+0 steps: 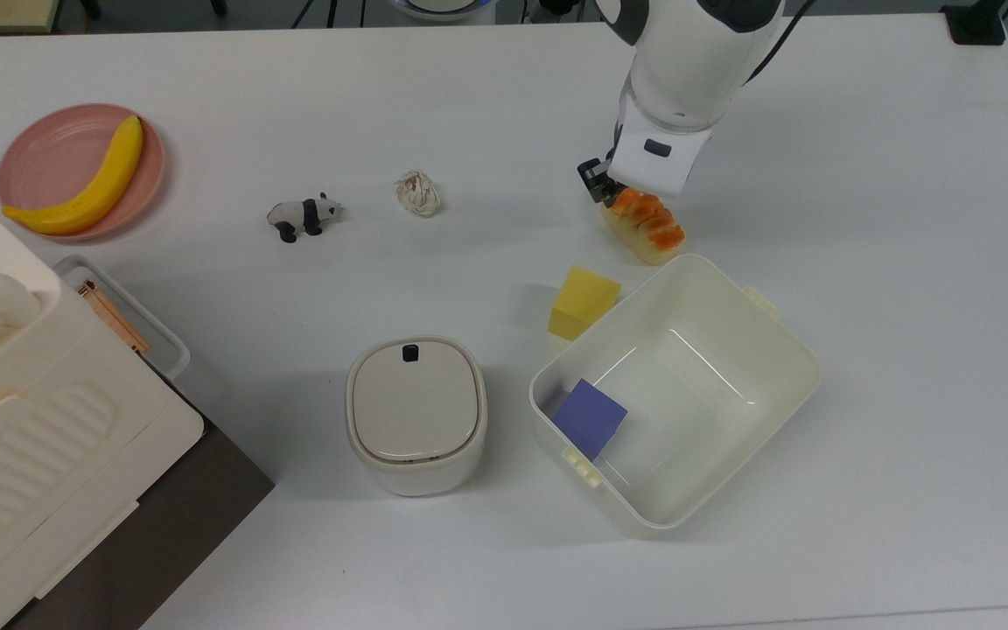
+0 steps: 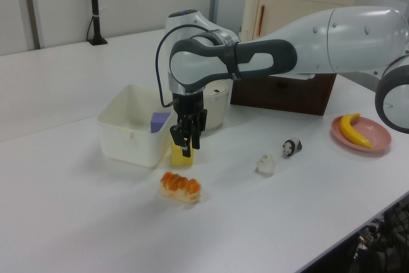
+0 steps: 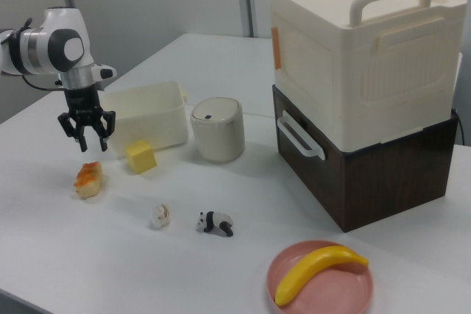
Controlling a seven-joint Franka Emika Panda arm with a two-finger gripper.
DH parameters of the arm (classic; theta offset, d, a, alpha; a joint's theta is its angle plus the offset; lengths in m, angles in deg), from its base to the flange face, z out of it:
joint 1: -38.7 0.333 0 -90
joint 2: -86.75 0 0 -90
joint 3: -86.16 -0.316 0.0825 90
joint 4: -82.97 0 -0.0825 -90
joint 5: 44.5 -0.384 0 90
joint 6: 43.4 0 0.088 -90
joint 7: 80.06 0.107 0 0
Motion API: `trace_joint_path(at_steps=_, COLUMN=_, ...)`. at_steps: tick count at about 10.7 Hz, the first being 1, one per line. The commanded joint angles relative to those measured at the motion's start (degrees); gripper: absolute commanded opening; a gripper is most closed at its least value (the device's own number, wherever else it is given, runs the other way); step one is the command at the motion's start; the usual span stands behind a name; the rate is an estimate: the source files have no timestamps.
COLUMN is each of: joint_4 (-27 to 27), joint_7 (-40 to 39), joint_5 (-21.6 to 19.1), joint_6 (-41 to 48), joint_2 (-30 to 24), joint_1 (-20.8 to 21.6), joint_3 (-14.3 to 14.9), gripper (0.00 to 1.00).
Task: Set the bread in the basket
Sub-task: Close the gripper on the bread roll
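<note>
White Panda arm reaches over the white table [image 1: 889,262], wrist vertical, black two-finger gripper [image 3: 87,140] pointing straight down, fingers spread and holding nothing, hovering above the small oblong toy bread [image 3: 87,179] with its glossy orange-brown top. Bread lies on the table just beside a corner of the large cream-white plastic basket [image 1: 784,341], near the yellow foam block [image 1: 584,303].

bread [image 1: 647,228] beside basket [image 1: 784,332] | fingers [image 1: 592,178] apparently above bread

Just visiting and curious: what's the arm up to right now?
Gripper open, above the bread. Bread on table, outside basket. Nothing blocking.
</note>
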Motion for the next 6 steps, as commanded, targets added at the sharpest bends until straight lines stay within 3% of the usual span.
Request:
trace_joint_path(at_steps=1, joint_4=5.2, joint_7=1.1, joint_5=3.9, joint_6=-3.7, joint_2=-1.1, joint_1=4.3, joint_3=0.7, gripper=1.0)
trace_joint_path(at_steps=3, joint_4=9.6, joint_7=4.2, joint_5=5.5, joint_6=-9.3, joint_2=-0.8, joint_1=6.8, joint_3=0.7, gripper=1.0)
trace_joint_path(at_steps=6, joint_4=9.6, joint_7=6.6, joint_5=7.9, joint_6=-12.2, joint_2=3.2, joint_1=7.0, joint_3=0.7, gripper=1.0)
